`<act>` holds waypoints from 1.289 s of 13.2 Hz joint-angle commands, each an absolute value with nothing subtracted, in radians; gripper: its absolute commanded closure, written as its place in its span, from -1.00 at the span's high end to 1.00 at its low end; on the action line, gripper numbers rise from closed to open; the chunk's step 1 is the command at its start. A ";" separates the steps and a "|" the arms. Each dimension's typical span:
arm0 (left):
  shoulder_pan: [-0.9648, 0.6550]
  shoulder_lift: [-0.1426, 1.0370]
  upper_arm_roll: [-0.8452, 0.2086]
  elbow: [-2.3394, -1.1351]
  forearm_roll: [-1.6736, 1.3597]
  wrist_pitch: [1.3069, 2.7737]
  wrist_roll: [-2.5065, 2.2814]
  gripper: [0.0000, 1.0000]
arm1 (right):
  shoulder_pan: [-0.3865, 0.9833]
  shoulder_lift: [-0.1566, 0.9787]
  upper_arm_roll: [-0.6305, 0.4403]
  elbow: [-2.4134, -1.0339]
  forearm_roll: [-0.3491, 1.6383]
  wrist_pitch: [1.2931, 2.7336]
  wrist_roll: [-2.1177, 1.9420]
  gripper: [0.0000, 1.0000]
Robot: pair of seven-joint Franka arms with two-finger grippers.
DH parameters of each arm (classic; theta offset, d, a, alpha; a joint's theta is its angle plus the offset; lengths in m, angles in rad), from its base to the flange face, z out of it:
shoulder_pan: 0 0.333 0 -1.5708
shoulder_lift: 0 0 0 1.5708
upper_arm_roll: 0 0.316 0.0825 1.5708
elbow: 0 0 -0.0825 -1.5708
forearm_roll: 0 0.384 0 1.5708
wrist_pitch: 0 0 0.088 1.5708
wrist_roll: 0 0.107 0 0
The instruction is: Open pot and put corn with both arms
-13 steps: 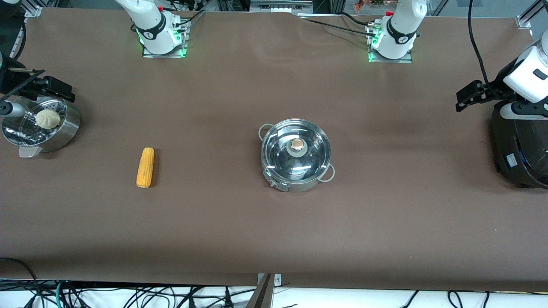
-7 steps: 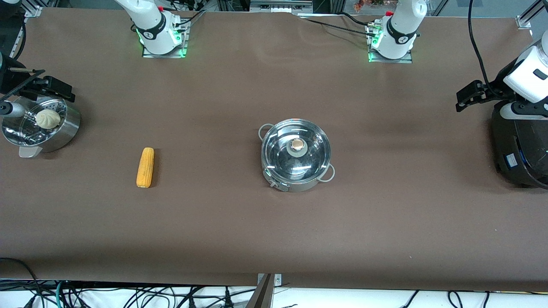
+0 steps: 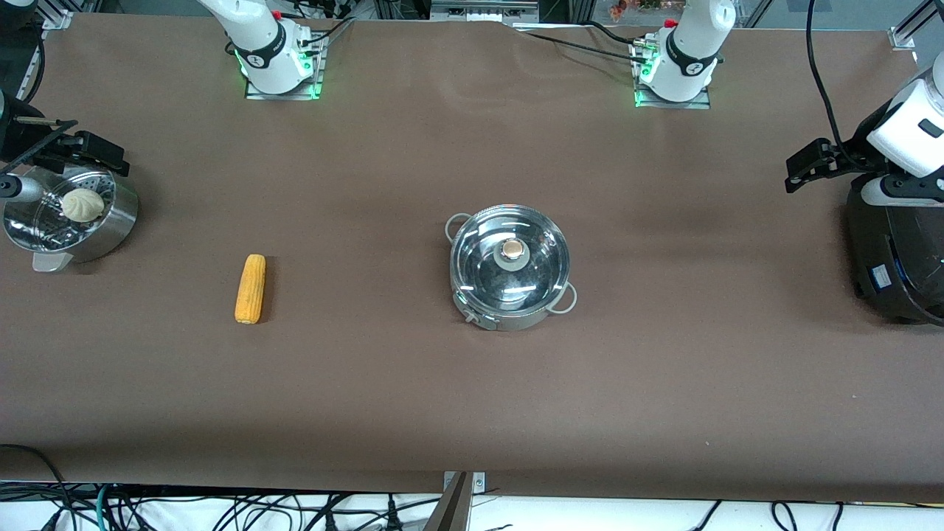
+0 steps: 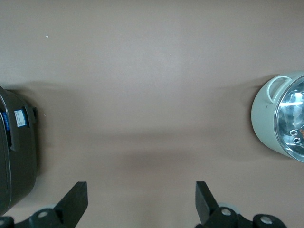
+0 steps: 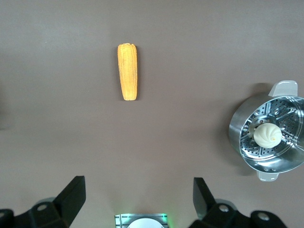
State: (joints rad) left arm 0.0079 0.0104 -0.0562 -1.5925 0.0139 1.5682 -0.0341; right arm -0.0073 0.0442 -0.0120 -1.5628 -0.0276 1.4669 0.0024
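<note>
Front view: the pot (image 3: 510,268) sits near the middle of the table (image 3: 472,398), its glass lid (image 3: 538,284) closed and topped by a tan knob (image 3: 513,254), with 2 grey loop handles at its rim. The corn (image 3: 251,288) lies flat on the cloth toward the right arm's end, well apart from the pot. At that same end stands a steamer (image 3: 70,217) holding 1 white bun (image 3: 82,204); the right gripper (image 3: 81,147) hangs over the table beside it. At the left arm's end a black cooker (image 3: 896,258) sits at the table's edge, and the left gripper (image 3: 807,164) hangs just beside it, up in the air. Both arms wait, bases lit green.

Left wrist view: the left gripper (image 4: 141,202) has its 2 fingers (image 4: 76,199) spread wide over bare cloth (nothing between them). The pot (image 4: 280,118) shows at one edge, the cooker (image 4: 16,152) at the other.

Right wrist view: the right gripper (image 5: 138,197) also has its fingers (image 5: 73,194) wide apart and holds nothing. The corn (image 5: 128,71) lies alone on the cloth, well clear of the steamer (image 5: 268,137) with its bun (image 5: 268,134) on the perforated tray.
</note>
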 commanded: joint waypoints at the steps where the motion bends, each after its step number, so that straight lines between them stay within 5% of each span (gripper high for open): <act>1: 0.018 0.023 -0.066 -1.566 -0.005 1.549 -0.012 1.00 | -0.017 0.046 -0.006 -1.548 -0.014 1.460 -0.006 1.00; 17: -0.069 0.069 -0.077 -1.562 -0.037 1.509 -0.015 1.00 | -0.018 0.044 -0.011 -1.532 -0.020 1.460 -0.005 1.00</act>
